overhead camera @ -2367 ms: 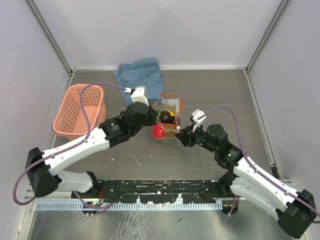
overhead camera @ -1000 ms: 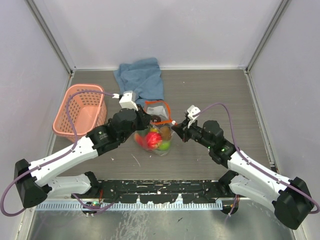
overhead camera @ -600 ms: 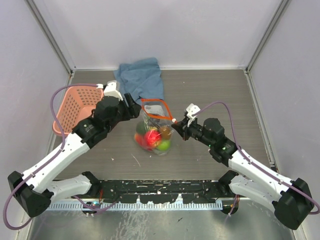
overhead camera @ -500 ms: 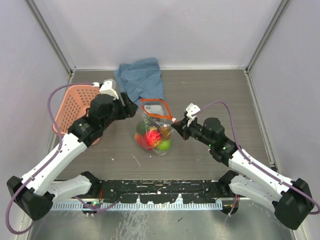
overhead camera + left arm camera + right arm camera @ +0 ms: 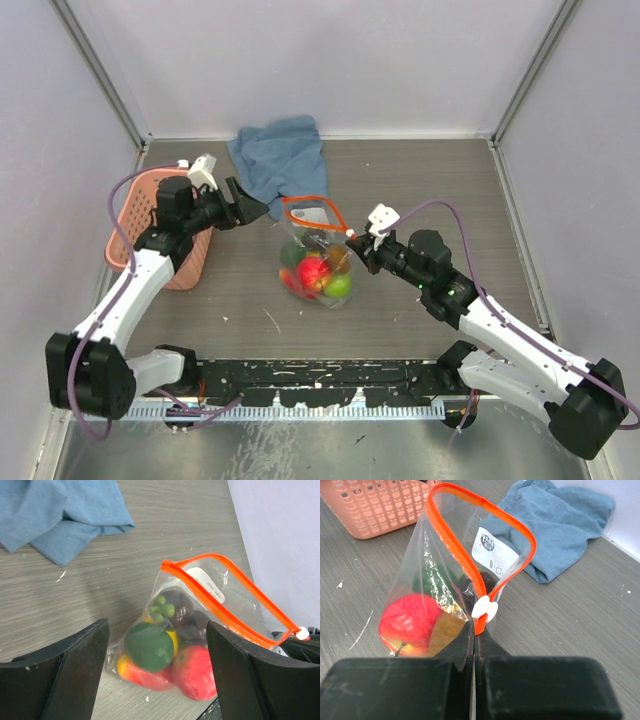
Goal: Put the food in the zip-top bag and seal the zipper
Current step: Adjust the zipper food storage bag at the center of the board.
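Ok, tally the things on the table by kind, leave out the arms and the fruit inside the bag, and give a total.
zip-top bag: 1
pink basket: 1
blue cloth: 1
Total: 3

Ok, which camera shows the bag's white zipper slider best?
Right wrist: the slider sits close and centred, above the right pincer gripping the bag. Left wrist catches it small at the frame edge; top view shows only a speck.
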